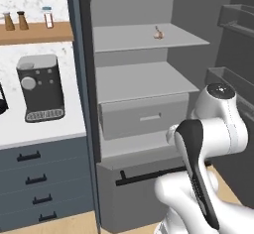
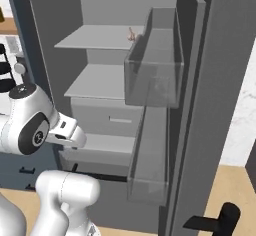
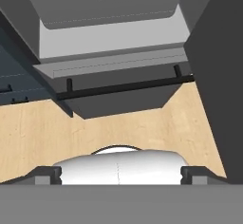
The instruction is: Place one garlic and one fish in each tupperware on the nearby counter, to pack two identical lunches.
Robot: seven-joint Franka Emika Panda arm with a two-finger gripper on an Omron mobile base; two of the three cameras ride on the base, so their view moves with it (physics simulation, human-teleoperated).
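A small pale garlic (image 1: 158, 33) lies on the upper shelf of the open fridge, and it also shows at the shelf's right end as the garlic (image 2: 131, 35). My gripper (image 3: 121, 173) is open, its two dark fingertips (image 3: 47, 173) set wide apart with nothing between them. It points down at the wooden floor in front of the fridge's bottom drawer, well below the garlic. The white marble counter (image 1: 15, 129) runs to the left of the fridge. The fish and the tupperware are out of view.
The fridge door stands open on the right with clear bins (image 2: 155, 65). An inner drawer (image 1: 144, 116) sits under the shelves, above the bottom drawer's black bar handle (image 3: 123, 88). A coffee machine (image 1: 39, 87) stands on the counter below a wooden shelf (image 1: 34, 32) with small bottles.
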